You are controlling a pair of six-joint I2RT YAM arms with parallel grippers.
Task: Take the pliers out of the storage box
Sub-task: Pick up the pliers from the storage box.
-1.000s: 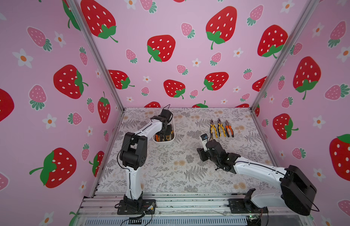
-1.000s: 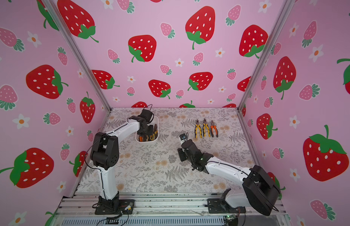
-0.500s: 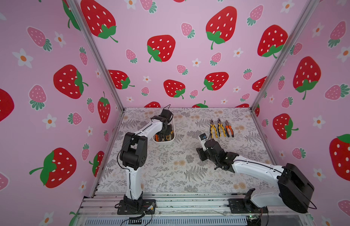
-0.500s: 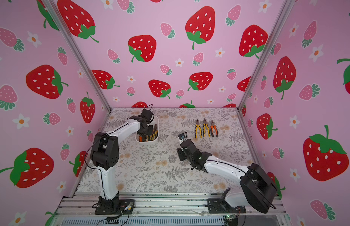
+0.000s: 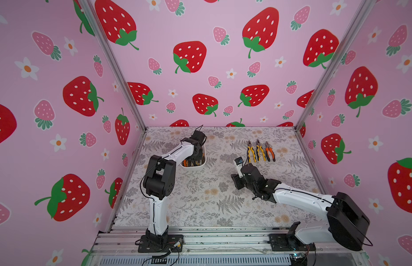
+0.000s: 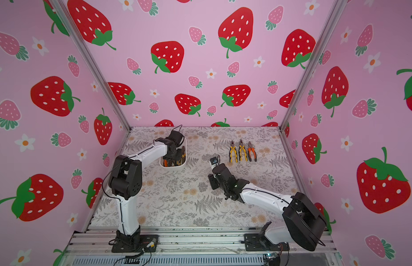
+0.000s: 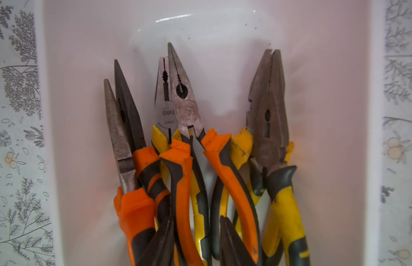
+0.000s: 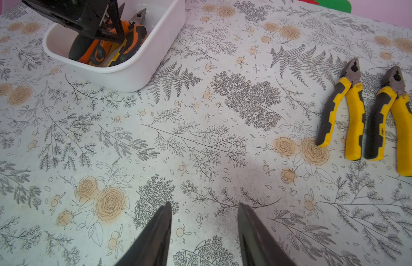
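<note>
"deli" — on pliers [image 7: 165,108] head, smaller print unreadable

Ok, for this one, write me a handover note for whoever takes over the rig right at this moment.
Left gripper: down inside the storage box, jaws astride the handles of the pliers pile. Whether the grip is firm cannot be told.
Right gripper: open and empty, above the bare table between the box and the laid-out row.
Done: three pliers, two yellow-handled and one orange-handled, lie side by side on the table, out of the box.
Left: at least five pliers in the box, to be taken out and set down.
</note>
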